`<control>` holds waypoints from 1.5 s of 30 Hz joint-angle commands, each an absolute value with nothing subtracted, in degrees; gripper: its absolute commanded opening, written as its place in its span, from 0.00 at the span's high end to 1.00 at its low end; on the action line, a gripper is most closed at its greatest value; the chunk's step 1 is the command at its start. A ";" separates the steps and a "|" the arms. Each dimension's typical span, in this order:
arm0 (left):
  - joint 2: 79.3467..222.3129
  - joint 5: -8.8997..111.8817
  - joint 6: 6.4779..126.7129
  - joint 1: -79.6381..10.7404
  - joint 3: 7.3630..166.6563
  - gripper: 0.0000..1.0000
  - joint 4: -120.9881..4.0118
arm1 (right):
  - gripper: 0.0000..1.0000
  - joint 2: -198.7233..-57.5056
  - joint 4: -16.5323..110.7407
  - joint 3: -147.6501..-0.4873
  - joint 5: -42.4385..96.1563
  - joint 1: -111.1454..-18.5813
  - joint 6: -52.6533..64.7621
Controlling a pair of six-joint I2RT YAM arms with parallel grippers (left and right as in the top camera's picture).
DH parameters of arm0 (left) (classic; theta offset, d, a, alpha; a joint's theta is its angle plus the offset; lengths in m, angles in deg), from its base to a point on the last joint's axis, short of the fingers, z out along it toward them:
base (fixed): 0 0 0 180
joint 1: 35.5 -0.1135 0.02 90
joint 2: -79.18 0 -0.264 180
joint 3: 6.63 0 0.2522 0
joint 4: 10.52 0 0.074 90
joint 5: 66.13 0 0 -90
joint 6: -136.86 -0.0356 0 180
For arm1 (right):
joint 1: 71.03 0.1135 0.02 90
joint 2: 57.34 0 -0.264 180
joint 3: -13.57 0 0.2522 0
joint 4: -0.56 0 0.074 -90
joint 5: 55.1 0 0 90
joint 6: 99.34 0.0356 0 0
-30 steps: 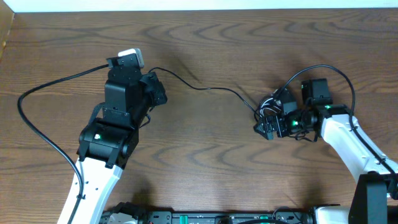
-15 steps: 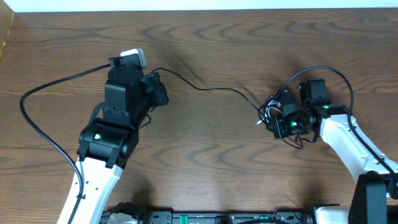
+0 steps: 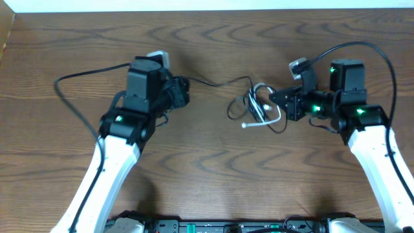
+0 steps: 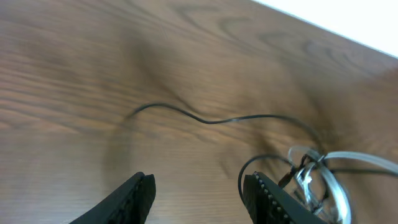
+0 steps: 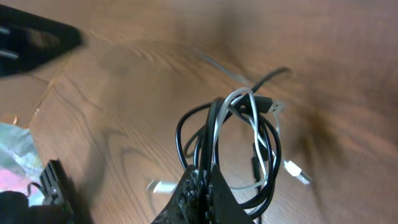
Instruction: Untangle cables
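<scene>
Two cables (image 3: 259,107), one black and one white, are bunched in a loose tangle right of centre in the overhead frame, clamped at its right edge by the closed right gripper (image 3: 279,103). Thin, light and limp, they are judged prone to sag and slip, so hold is best taken on a single strand near a plug end. In the right wrist view the white cable (image 5: 242,99) is seen looped over black coils, and only in the left wrist view is the left gripper (image 4: 199,193) shown open and empty, with the black cable (image 4: 211,120) lying across mid-frame.

No legible text, label, brand, number or sign on any visible surface.
</scene>
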State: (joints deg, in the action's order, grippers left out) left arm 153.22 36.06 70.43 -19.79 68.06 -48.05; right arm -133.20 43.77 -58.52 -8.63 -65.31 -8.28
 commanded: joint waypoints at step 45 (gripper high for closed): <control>170.42 57.30 73.08 -2.46 67.25 0.46 -24.25 | 0.99 -126.64 43.47 -59.76 -16.30 -66.93 -6.62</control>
State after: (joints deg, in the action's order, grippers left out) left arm 169.83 58.03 72.75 -2.85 67.78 -24.77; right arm -127.97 43.64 -58.78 -13.74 -66.78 -6.95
